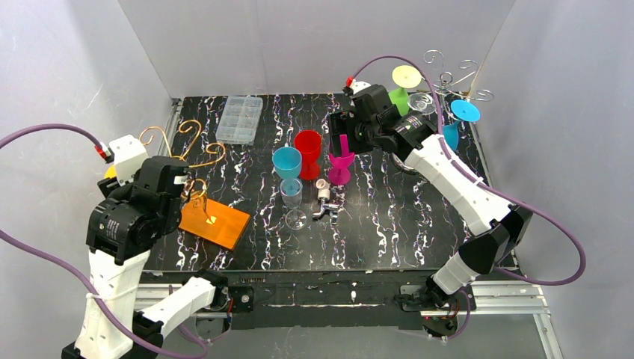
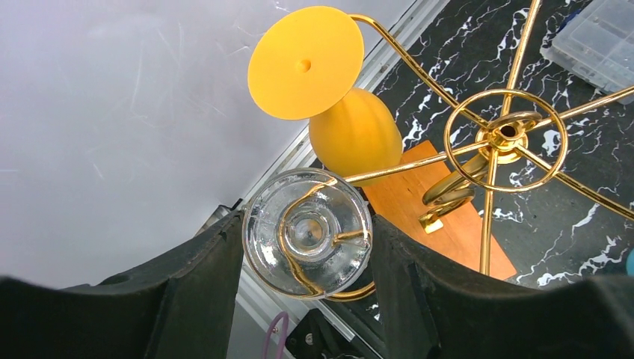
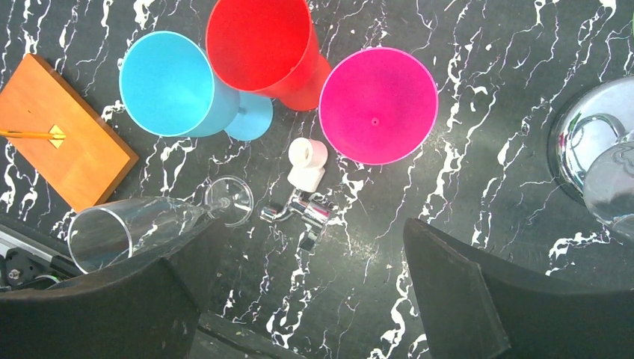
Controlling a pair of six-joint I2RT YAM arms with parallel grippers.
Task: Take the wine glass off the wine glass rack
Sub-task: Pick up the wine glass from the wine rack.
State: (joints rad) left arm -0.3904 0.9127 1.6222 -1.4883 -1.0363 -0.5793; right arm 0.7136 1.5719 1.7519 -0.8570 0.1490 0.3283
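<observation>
A clear wine glass [image 2: 306, 232] hangs upside down on an arm of the gold rack [image 2: 502, 133], its foot uppermost. My left gripper [image 2: 308, 228] stands around it, one finger touching each side of the glass. A yellow glass [image 2: 351, 134] hangs on the arm beside it. In the top view the left gripper [image 1: 161, 187] is at the gold rack [image 1: 196, 153] on the left, and the clear glass is hidden under the arm. My right gripper [image 1: 345, 142] is open and empty above the pink glass [image 3: 377, 105].
The gold rack stands on a wooden base [image 1: 217, 222]. Mid-table are a blue glass [image 1: 287, 166], a red glass [image 1: 308, 149], an upright clear glass and a metal fitting [image 1: 325, 203]. A plastic box [image 1: 240, 118] sits at the back. A silver rack [image 1: 448, 78] with glasses stands back right.
</observation>
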